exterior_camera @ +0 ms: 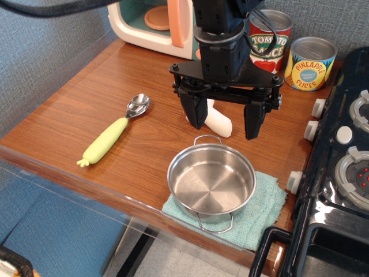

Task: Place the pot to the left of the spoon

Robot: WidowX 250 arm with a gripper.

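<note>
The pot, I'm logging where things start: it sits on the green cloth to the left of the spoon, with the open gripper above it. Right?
Not quite. In the observation.image view the pot sits on the green cloth to the right of the spoon, not the left. The gripper is open above it.

- Brown wooden table (75, 115), glossy, with visible grain and a rounded front edge.
- Directly on it, far left of the cloth: spoon (113, 136), lying diagonally, silver bowl away from the front edge, yellow-green handle toward it.
- At the front edge: light green cloth (262, 210), lying flat, carrying the pot (211, 180).
- Just behind the cloth: white toy mushroom (220, 122), lying on its side.
- Far behind the cloth: two labelled cans (291, 52), upright, side by side.
</note>
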